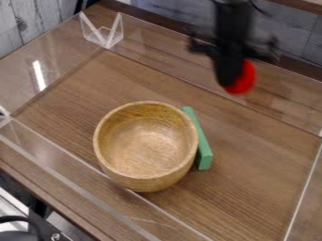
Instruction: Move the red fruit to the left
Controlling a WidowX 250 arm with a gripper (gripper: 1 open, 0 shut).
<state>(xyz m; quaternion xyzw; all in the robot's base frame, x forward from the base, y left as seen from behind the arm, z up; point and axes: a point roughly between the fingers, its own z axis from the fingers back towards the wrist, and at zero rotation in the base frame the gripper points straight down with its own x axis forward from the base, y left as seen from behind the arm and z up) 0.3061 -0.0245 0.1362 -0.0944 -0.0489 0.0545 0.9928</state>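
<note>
Pointing downward, gripper (234, 77) clamping red fruit (242, 77)

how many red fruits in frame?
1. The red fruit is in the shut pincer, lifted above the table toward the back right, past the wooden bowl. The bowl looks empty; none seems hidden.

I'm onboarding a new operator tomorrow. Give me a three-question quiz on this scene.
1. True or false: the fruit rests on the table.
2. What lies right against the bowl? A) green block B) spoon C) cup
3. What is the end effector shut on?

Key: 1 false, it is held clear above the wood. 2 A. 3 the fruit.
</note>
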